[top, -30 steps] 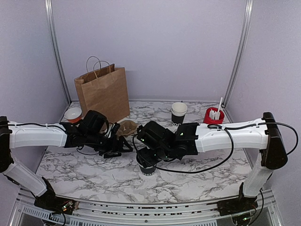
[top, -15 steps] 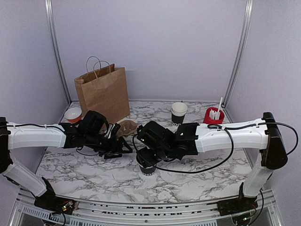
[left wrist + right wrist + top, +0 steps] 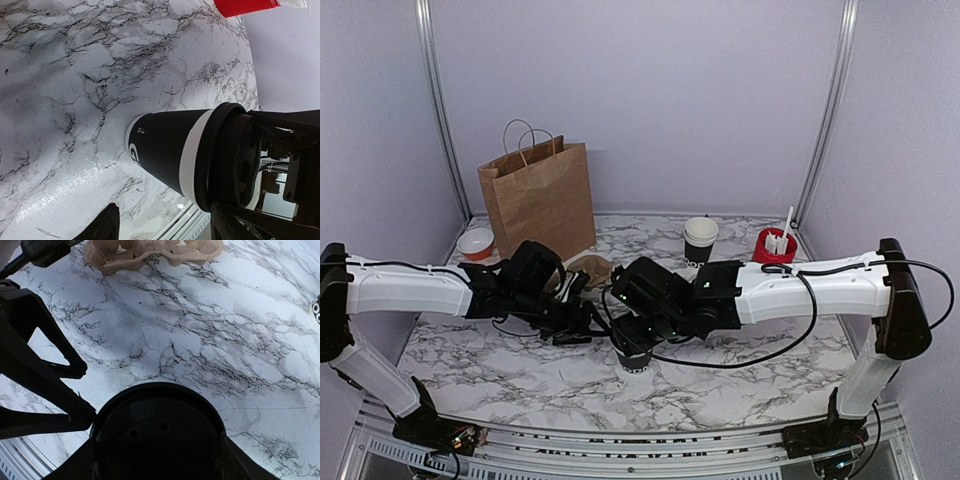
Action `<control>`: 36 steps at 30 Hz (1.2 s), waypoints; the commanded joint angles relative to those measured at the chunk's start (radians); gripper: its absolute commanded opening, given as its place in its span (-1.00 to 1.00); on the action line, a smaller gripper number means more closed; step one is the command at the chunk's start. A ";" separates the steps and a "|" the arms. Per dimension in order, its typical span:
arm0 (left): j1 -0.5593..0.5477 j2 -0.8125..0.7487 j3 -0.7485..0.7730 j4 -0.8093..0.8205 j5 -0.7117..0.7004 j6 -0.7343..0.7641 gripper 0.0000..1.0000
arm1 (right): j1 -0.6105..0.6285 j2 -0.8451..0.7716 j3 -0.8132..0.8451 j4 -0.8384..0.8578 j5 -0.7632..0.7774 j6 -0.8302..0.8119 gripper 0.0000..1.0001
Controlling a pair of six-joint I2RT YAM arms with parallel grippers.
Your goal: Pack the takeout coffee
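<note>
- Moved since a second ago: left gripper (image 3: 582, 322), further right along the table (image 3: 520, 375) and now just beside the takeout coffee (image 3: 633, 358); jaws narrower than before but parted, nothing between them.
- Unmoved: right gripper (image 3: 632, 338), over the cup, clasping the black lid (image 3: 160, 440) from both sides.
- Standing upright near the middle of the table, a little toward the near edge: takeout coffee, lid on, white rim band showing just under it in the left wrist view.
- Toward the far left corner: brown paper bag (image 3: 540, 200), upright, with a small bowl (image 3: 475, 243) close to the left edge.
- Between bag and coffee: brown pulp cup carrier (image 3: 590, 268).
- Along the far edge, right of middle: nested stack of cups (image 3: 700, 240); further right, red cup (image 3: 772, 247) of white sticks.
</note>
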 commanded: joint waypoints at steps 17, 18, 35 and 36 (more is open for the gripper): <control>-0.028 0.073 0.098 0.008 0.019 -0.001 0.04 | 0.002 -0.046 -0.036 -0.048 -0.014 -0.002 0.47; -0.028 0.071 0.101 0.005 0.017 -0.002 0.04 | 0.002 -0.050 -0.039 -0.045 -0.015 -0.002 0.47; -0.028 0.033 0.104 -0.032 -0.009 0.007 0.17 | -0.001 -0.077 -0.046 -0.037 0.005 0.007 0.50; -0.028 0.032 0.104 -0.032 -0.008 0.006 0.17 | -0.001 -0.079 -0.048 -0.034 0.002 0.006 0.52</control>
